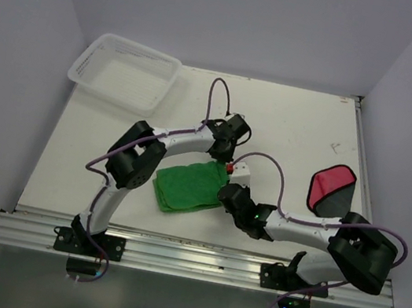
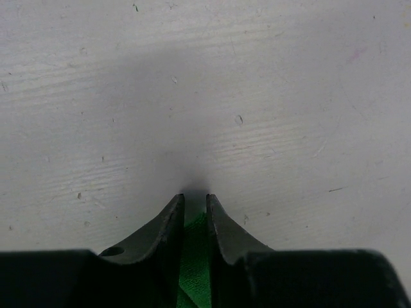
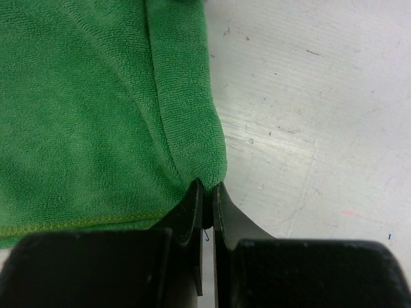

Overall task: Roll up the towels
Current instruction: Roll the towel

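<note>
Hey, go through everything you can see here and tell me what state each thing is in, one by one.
green towel: folded, lying flat, not yet rolled.
red towel: lying apart at the right, partly folded over, dark grey underside showing, untouched.
white mesh basket: upright, far left.
left gripper: partly open at the green towel, cloth between its fingers.
right gripper: shut, tips at the green towel's corner; grip unclear.

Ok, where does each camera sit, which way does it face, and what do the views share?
Top external: above and behind the robot, looking down at the table; left arm and right arm show, plus green towel, red towel, basket.
Left wrist: on that wrist, facing bare table past the left gripper, green towel between its fingers.
Right wrist: facing down past the right gripper at the towel's corner.
Shared: all three show the green towel.
</note>
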Action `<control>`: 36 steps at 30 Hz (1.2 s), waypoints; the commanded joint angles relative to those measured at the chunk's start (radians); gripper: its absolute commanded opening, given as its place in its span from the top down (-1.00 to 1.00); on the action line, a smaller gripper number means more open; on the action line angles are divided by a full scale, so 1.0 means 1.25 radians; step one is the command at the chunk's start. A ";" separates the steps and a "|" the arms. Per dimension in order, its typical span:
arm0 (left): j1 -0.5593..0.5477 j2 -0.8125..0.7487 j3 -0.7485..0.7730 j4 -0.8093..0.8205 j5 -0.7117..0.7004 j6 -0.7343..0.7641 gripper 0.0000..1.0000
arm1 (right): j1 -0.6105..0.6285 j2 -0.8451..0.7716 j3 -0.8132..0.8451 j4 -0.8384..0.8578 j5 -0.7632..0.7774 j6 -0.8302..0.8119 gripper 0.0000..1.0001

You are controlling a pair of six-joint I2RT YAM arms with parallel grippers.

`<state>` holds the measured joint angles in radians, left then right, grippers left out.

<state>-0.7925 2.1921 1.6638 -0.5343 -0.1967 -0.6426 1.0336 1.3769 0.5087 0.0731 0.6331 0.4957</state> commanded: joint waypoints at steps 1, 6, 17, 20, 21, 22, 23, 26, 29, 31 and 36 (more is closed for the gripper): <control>0.006 -0.040 -0.006 -0.003 -0.022 0.016 0.53 | 0.034 0.011 0.043 -0.019 0.080 -0.020 1.00; 0.047 -0.111 -0.036 0.055 0.037 0.004 0.48 | 0.090 0.074 0.103 -0.079 0.171 -0.035 1.00; 0.143 -0.287 -0.136 0.114 0.084 0.050 0.38 | 0.179 0.279 0.296 -0.247 0.379 -0.048 1.00; 0.143 -0.317 -0.169 0.133 0.098 0.050 0.38 | 0.214 0.337 0.339 -0.267 0.420 -0.066 1.00; 0.144 -0.326 -0.177 0.138 0.103 0.050 0.38 | 0.221 0.350 0.346 -0.274 0.423 -0.082 1.00; 0.143 -0.331 -0.184 0.143 0.106 0.050 0.38 | 0.227 0.376 0.353 -0.274 0.421 -0.092 1.00; 0.143 -0.335 -0.196 0.144 0.107 0.051 0.38 | 0.237 0.388 0.368 -0.279 0.421 -0.098 1.00; 0.143 -0.358 -0.234 0.167 0.124 0.049 0.38 | 0.257 0.408 0.382 -0.273 0.412 -0.135 1.00; 0.144 -0.380 -0.263 0.179 0.130 0.048 0.39 | 0.264 0.425 0.392 -0.271 0.380 -0.167 1.00; 0.143 -0.393 -0.276 0.186 0.136 0.053 0.39 | 0.265 0.441 0.402 -0.287 0.372 -0.174 1.00; 0.143 -0.429 -0.339 0.219 0.152 0.067 0.41 | 0.265 0.484 0.437 -0.310 0.354 -0.187 1.00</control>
<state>-0.6128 1.7279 1.2694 -0.3393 -0.0319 -0.5945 1.3609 1.9465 1.0107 -0.2928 1.1076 0.2718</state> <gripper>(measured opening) 0.300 0.038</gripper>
